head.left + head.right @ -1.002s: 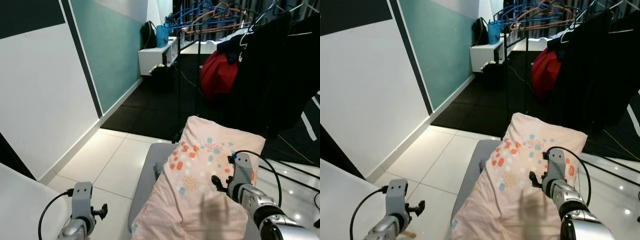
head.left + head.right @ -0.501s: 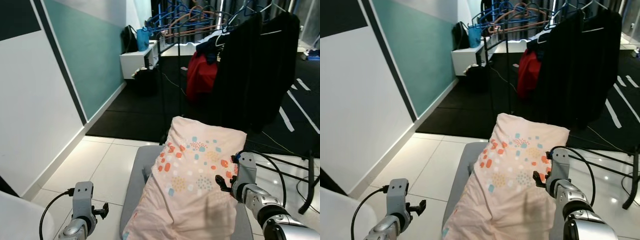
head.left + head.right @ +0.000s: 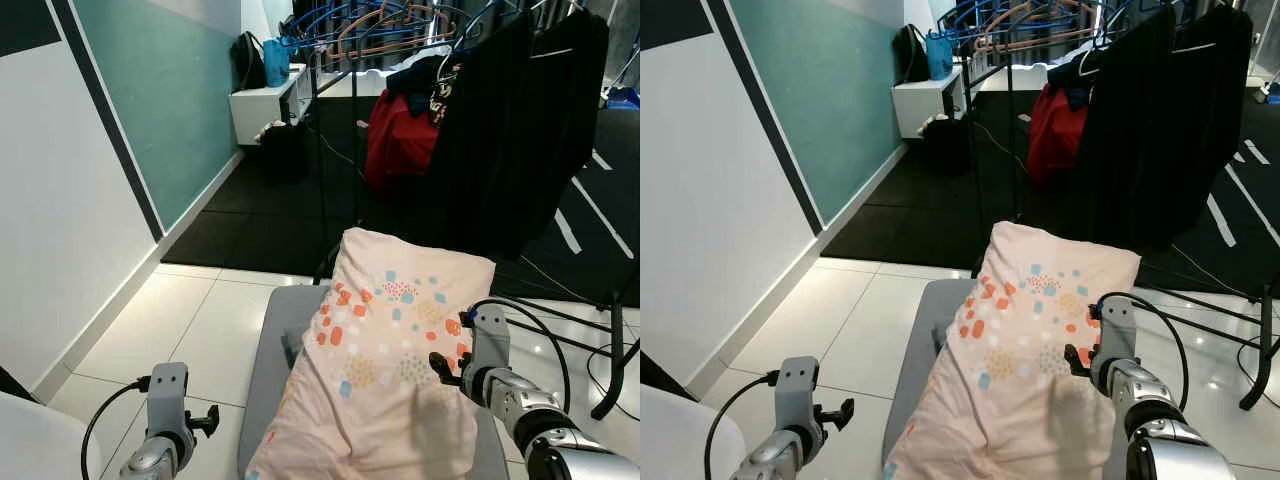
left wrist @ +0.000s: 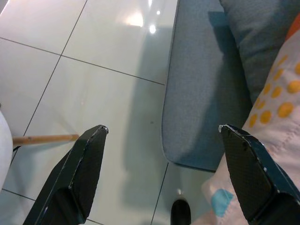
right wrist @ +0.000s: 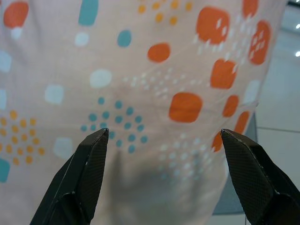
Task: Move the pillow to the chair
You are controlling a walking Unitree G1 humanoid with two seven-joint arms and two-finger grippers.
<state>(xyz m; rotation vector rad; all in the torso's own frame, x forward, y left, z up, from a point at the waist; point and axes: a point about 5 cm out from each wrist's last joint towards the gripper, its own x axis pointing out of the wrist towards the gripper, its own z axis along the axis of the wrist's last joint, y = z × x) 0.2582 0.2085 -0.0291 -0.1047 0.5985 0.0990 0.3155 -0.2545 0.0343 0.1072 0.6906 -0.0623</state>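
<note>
The pillow [image 5: 140, 93] is very close to the camera, a pale pink cloth with orange squares, teal and white patches and small dots in orange and teal. The two black fingers [image 5: 84, 173] of the right gripper [image 5: 164, 176] stand wide apart in front of it. Past the pillow's edge there is a glossy tiled floor [image 5: 281, 131] and a small grey part of a cushion [image 5: 239, 201].

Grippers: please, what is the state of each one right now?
Left gripper: open, holding nothing, above the floor.
Right gripper: open, over the pillow, not gripping it.
</note>
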